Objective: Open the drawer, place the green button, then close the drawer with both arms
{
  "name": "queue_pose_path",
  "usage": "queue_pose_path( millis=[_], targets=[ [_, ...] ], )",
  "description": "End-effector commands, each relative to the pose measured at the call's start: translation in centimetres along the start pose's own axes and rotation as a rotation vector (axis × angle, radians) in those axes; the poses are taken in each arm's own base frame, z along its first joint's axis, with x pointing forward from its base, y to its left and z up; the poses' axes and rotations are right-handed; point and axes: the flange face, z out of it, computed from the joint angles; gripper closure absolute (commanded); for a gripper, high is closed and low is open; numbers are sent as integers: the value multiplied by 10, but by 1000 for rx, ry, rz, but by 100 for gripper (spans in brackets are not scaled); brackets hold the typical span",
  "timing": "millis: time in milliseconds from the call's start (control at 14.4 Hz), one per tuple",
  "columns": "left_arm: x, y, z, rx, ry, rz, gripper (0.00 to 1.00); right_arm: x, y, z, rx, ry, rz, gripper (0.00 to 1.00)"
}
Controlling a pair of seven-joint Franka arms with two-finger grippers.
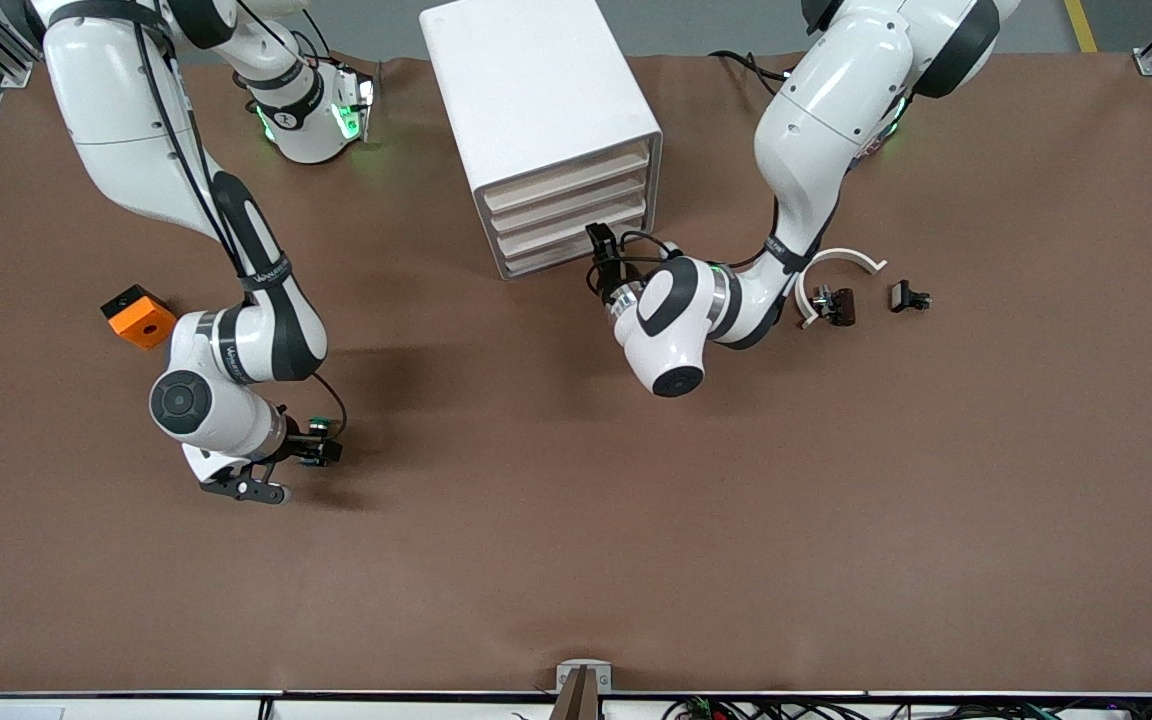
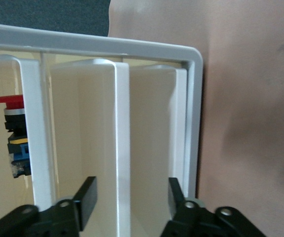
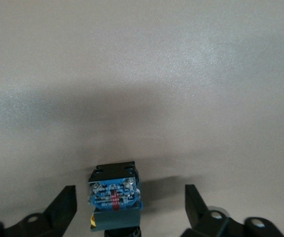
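The white cabinet [image 1: 536, 90] stands at the table's back middle with all its drawers pushed in. My left gripper [image 1: 600, 247] is at the front of the drawer [image 1: 548, 258], the second lowest one. In the left wrist view that gripper [image 2: 132, 198] is open, its fingers [image 2: 87, 197] standing apart on either side of the drawer's pale front [image 2: 154, 148] without touching it. The button [image 1: 318, 427] lies on the table toward the right arm's end. My right gripper [image 1: 322, 450] is low over it. In the right wrist view the button's blue base [image 3: 115, 193] sits between the open gripper [image 3: 131, 206] with gaps on both sides.
An orange block [image 1: 140, 316] lies beside the right arm's elbow. A white arc [image 1: 839, 262] and two small black and brown parts [image 1: 833, 304] [image 1: 908, 296] lie beside the left arm. A red-capped part [image 2: 11, 129] shows inside a higher drawer.
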Motion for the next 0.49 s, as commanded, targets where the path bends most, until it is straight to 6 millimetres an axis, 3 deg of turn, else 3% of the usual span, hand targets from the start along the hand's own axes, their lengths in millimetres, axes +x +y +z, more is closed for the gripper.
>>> queue_pose_path(
  millis=[0, 139, 209, 418],
  targets=[
    [-4, -3, 5, 28, 1, 3, 53, -2, -6, 4, -8, 10, 15, 43],
    [-7, -3, 16, 34, 16, 10, 54, -2, -6, 4, -9, 8, 15, 90],
    [-9, -4, 20, 36, 23, 12, 54, -2, -6, 4, -9, 7, 15, 100],
    [-10, 0, 32, 46, 37, 6, 55, -1, -6, 0, -8, 8, 20, 100]
  ],
)
